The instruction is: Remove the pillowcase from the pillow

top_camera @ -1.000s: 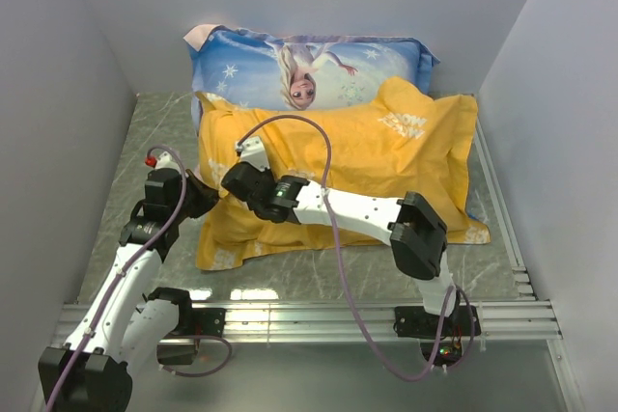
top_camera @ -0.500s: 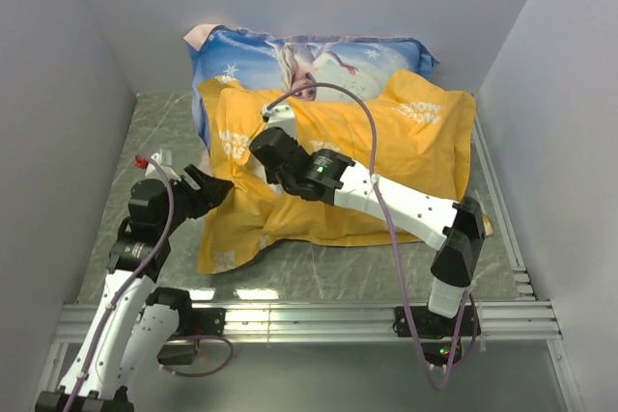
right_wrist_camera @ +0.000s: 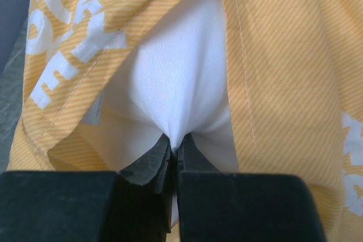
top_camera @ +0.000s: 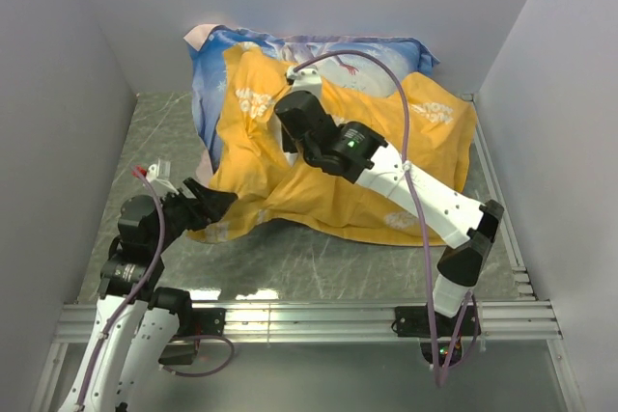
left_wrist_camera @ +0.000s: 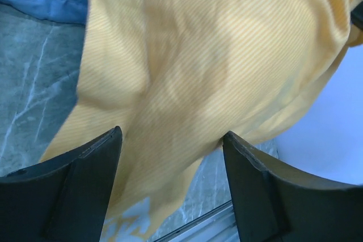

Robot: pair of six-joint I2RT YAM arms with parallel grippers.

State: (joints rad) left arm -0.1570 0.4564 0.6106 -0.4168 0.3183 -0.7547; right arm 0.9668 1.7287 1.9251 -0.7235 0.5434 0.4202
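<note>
The yellow-orange pillowcase (top_camera: 439, 132) with white lettering lies bunched across the back of the table, its left part lifted and draped. In the right wrist view the case's (right_wrist_camera: 272, 72) opening gapes around the white pillow (right_wrist_camera: 170, 72), and my right gripper (right_wrist_camera: 176, 143) is shut on a pinch of the pillow's white fabric. From above, that gripper (top_camera: 290, 132) sits over the case's upper left, and the pillow is hidden there. My left gripper (top_camera: 218, 203) is open by the case's near-left corner. The yellow cloth (left_wrist_camera: 198, 55) hangs just beyond the left gripper (left_wrist_camera: 170, 137), with nothing held.
A light blue Elsa-print pillow (top_camera: 205, 74) lies against the back wall, partly under the yellow case. Grey walls close in on the left, right and back. A metal rail (top_camera: 309, 315) runs along the near edge. Grey marble tabletop (top_camera: 319, 262) shows in front.
My left gripper opened, let go of the pillowcase's left edge and rose. My right gripper moved toward the back, still shut, dragging the case's left side up and back.
</note>
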